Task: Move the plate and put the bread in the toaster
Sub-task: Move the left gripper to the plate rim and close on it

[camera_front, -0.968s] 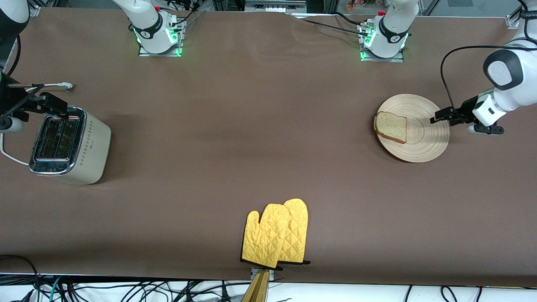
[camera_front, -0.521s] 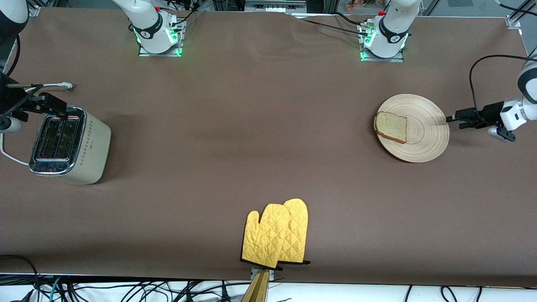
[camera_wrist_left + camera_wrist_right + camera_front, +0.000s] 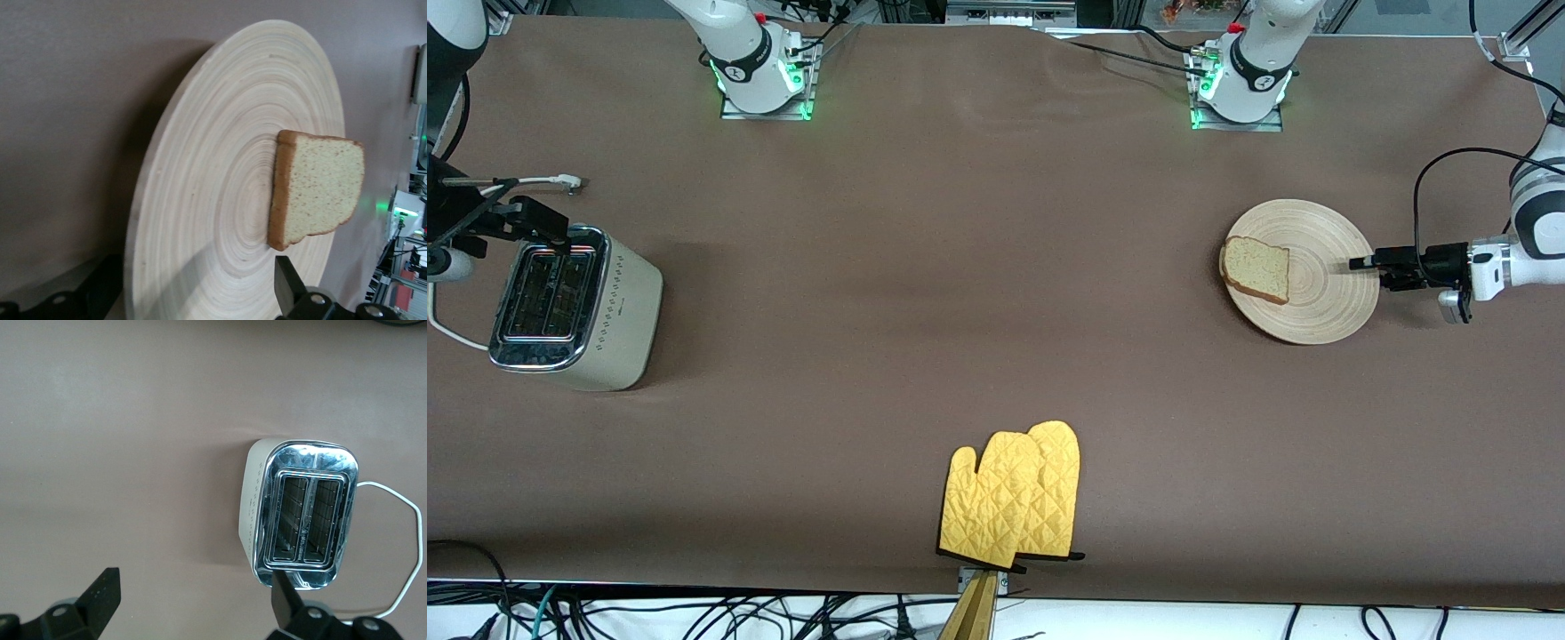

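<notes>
Round light-beige wooden plate w/ ring grooves (image 3: 1316,293) seen at mid-right of front frame, toward left arm's end of table. Left gripper (image 3: 1360,263) positioned at plate's rim, fingers spread wide, nothing grasped; in left wrist view plate edge (image 3: 143,220) sits between the two fingers (image 3: 288,280), contact not discernible.

On plate: one squarish speckled light-brown bread slice w/ darker crust (image 3: 1256,269), lying flat on the part of plate toward right arm's end, well apart from left gripper. Crust's rounded top pointed toward frame's left edge.

Cream-white boxy two-slot toaster w/ chrome top (image 3: 574,307) at mid-left of front frame; both slots seen empty in right wrist view (image 3: 303,520). Slots' long axis runs roughly top-to-bottom in front frame. Right gripper (image 3: 193,603) held over toaster's edge, fingers released, wide apart, holding nothing.

Yellow quilted oven mitts (image 3: 1014,498) lie at bottom centre.
</notes>
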